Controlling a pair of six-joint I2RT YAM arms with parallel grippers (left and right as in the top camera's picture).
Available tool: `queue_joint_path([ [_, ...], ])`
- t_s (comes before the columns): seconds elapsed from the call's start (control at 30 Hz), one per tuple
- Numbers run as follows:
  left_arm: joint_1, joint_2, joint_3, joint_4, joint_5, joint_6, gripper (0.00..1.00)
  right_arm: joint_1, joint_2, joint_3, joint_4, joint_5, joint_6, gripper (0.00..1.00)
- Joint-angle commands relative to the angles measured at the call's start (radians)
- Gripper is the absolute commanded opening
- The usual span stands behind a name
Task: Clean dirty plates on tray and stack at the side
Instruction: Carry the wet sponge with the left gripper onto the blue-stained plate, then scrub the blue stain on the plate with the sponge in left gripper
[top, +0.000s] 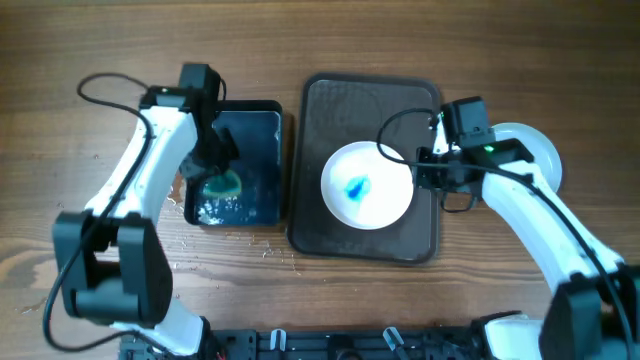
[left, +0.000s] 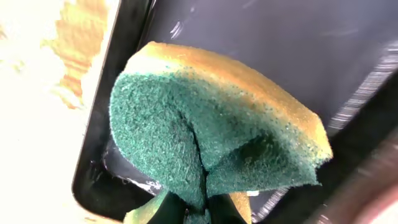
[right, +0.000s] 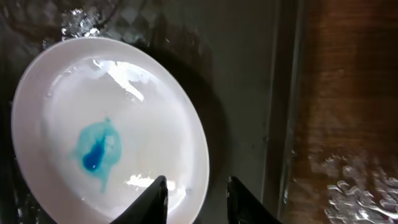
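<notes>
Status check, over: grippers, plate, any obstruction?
Left gripper shut on sponge over black tray. Right gripper open, straddling plate rim. Plate on brown tray, blue smear uncleaned. Nothing blocking plate.

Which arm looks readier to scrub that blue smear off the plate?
Left. The left jaws pinch the green sponge over the black tray. The right jaws merely straddle the plate rim, with no sponge.

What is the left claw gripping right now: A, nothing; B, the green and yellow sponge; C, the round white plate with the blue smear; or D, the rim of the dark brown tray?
B: the left claw is shut on the green and yellow sponge, pinching it into a fold over the small glossy black tray.
</notes>
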Motion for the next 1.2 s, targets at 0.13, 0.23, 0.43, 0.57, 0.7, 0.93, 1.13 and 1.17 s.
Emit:
queue_joint_path([
  [0.13, -0.185, -0.076, 0.059, 0.009, 0.051, 0.050, 0.04, -0.002, 0.267, -0.005, 0.100, -0.143, -0.085, 0.08],
  [0.23, -0.212, -0.076, 0.059, 0.083, 0.222, 0.033, 0.04, -0.002, 0.269, -0.005, 0.106, -0.108, -0.010, 0.04],
  [0.43, -0.383, -0.031, 0.046, 0.312, 0.306, -0.084, 0.04, -0.002, 0.269, -0.005, 0.086, -0.075, 0.010, 0.04],
  [0.57, -0.554, 0.179, 0.046, 0.494, 0.348, -0.192, 0.04, -0.002, 0.269, -0.005, 0.077, -0.076, 0.010, 0.04],
  [0.7, -0.581, 0.334, 0.046, 0.521, 0.363, -0.225, 0.04, -0.002, 0.269, -0.005, 0.077, -0.076, 0.010, 0.04],
  [0.93, -0.487, 0.340, 0.056, 0.230, -0.197, -0.163, 0.04, -0.002, 0.269, -0.005, 0.072, -0.076, 0.009, 0.04],
  [1.13, -0.499, 0.342, 0.067, 0.370, 0.163, -0.105, 0.04, -0.002, 0.269, -0.005, 0.072, -0.075, 0.002, 0.04],
  [1.17, -0.502, 0.347, 0.065, 0.440, 0.336, -0.122, 0.04, -0.002, 0.269, -0.005, 0.072, -0.075, -0.004, 0.04],
])
